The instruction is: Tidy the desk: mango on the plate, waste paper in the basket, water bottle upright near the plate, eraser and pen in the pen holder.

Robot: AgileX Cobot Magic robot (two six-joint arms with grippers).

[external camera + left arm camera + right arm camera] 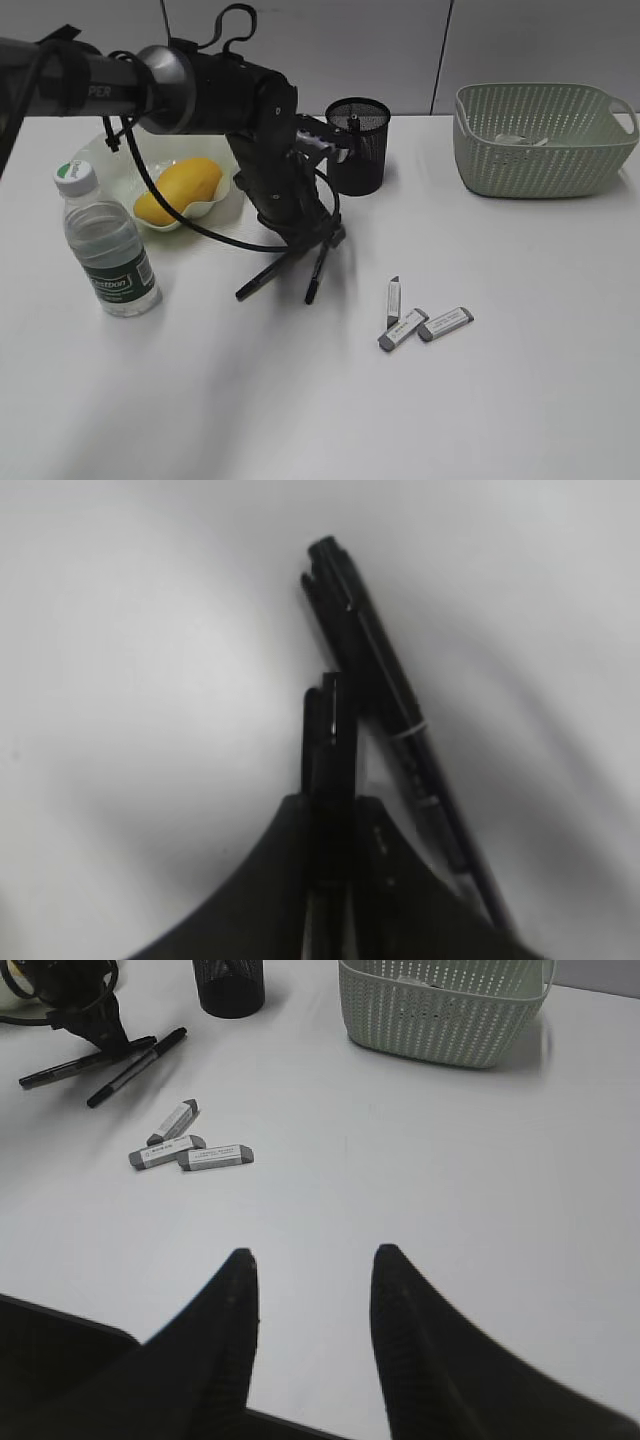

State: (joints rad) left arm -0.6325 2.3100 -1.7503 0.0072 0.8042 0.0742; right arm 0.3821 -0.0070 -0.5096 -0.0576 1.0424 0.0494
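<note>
My left gripper is down at the desk, and in the left wrist view it is shut on a black pen. A second black pen lies beside it. Both pens show on the desk in the exterior view. The mango lies on the plate. The water bottle stands upright left of the plate. The pen holder stands behind the arm. Three erasers lie together. The waste paper is in the basket. My right gripper is open and empty.
The left arm and its cables hang over the area between the plate and the pen holder. In the right wrist view the basket, the pen holder and the erasers lie ahead of the right gripper.
</note>
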